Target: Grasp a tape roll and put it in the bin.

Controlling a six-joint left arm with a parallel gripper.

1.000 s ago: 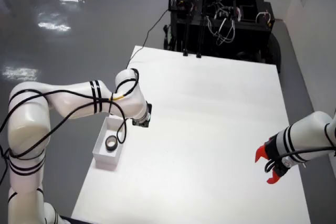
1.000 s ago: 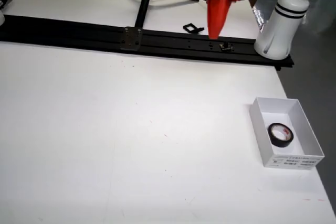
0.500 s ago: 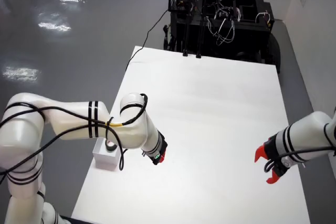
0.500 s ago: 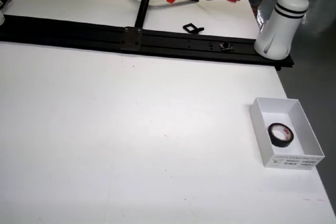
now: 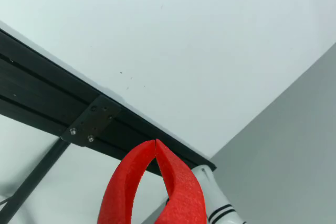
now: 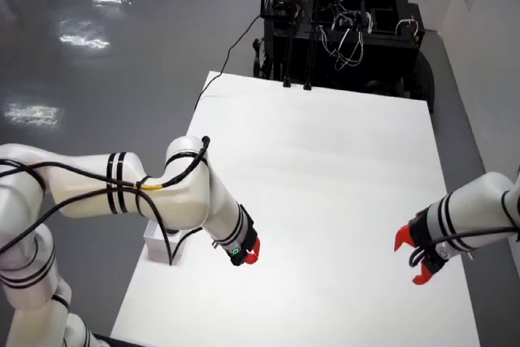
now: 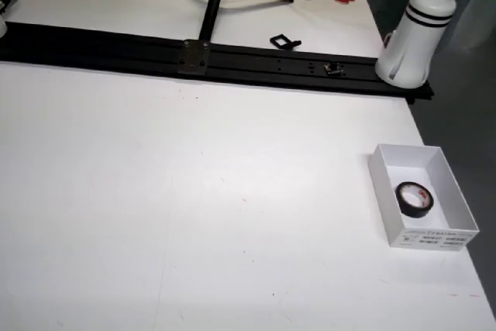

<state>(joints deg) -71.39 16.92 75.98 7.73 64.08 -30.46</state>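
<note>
Lying flat inside the white bin (image 7: 422, 205) at the counter's (image 7: 194, 207) right edge in the fixed low view, the black tape roll (image 7: 414, 198) is already where the task wants it, so the placing step looks finished. Hanging above bare counter beside the bin in the overhead view, the working arm's red tool (image 6: 252, 252) is carrying nothing; in the view riding on the arm its two red fingers (image 5: 181, 192) are meeting at the tips, so it is clenched and empty. I judge the next move to be only a pull-away to a rest pose, keeping the elbow clear of the bin. The overhead view is hiding the roll behind the arm, while the low view is showing it plainly. The overhead view is showing the second arm (image 6: 471, 217) idling at the far right.
</note>
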